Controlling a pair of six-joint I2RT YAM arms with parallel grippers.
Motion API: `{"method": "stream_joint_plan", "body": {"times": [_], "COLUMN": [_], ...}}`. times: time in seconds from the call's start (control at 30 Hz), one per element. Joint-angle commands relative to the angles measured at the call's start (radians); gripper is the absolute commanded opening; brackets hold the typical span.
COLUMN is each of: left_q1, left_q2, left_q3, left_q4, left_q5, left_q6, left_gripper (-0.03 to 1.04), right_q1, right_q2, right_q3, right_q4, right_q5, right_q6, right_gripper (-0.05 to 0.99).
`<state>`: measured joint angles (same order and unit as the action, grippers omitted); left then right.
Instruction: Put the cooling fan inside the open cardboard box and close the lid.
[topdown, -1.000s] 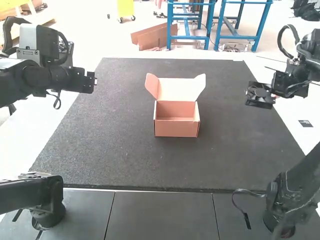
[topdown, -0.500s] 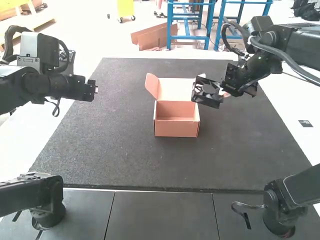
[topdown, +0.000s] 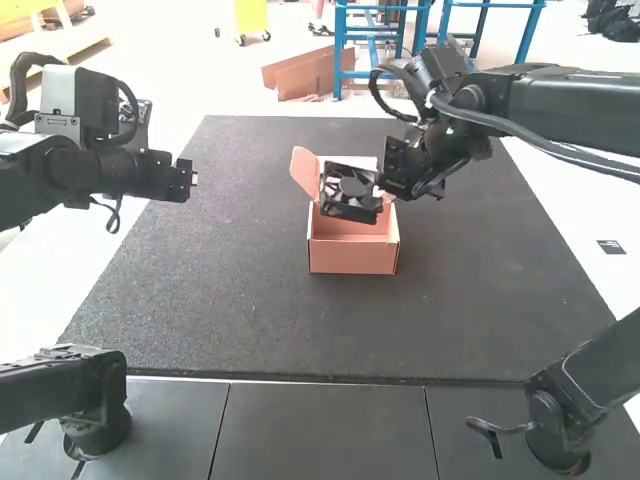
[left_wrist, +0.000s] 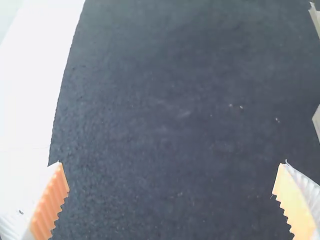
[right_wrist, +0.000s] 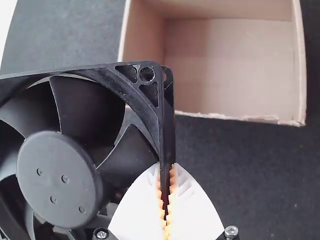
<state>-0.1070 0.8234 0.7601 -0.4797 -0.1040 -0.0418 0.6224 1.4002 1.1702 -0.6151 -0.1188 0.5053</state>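
Fan held just above the open box, not yet inside.

The black mat (topdown: 200, 280) carries the cardboard box (topdown: 352, 245), whose lid (topdown: 306, 170) stands up at the back. The fan (topdown: 351, 193) hangs tilted just over the opening, pinched by one thin frame edge between the closed fingers of the right gripper (right_wrist: 166, 187). With so slim a hold the fan could swing or slip. If it is let go while tilted, a corner may catch the wall, shove the light box or stick up and block the lid. The left gripper (topdown: 187, 181) hangs well apart, fingers spread wide, holding nothing. No writing is readable on the fan or the box, and a dark tag (topdown: 611, 246) on the table is too small to read.
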Motion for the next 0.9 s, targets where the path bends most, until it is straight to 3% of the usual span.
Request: {"method": "stream_joint_plan", "body": {"times": [0.0,0.27,0.53,0.87], "left_q1": [-0.008,-0.008,-0.008,-0.008], "left_q2": [-0.015,-0.015,-0.015,-0.015], "left_q3": [-0.012,-0.008,-0.007,-0.005], "left_q4": [0.02,0.029,0.043,0.049], "left_q5": [0.012,0.012,0.012,0.012], "left_q6": [-0.004,-0.006,-0.006,-0.006], "left_gripper": [0.97,0.97,0.97,0.97], "right_q1": [0.022,0.002,-0.033,-0.041], "right_q2": [0.029,0.134,0.227,0.33], "right_q3": [0.019,0.019,0.013,0.011], "right_q4": [0.051,0.169,0.268,0.305], "right_q5": [0.059,0.208,0.252,0.257], "right_q6": [0.024,-0.04,-0.073,-0.097], "right_gripper": [0.0,0.0,-0.01,-0.01]}}
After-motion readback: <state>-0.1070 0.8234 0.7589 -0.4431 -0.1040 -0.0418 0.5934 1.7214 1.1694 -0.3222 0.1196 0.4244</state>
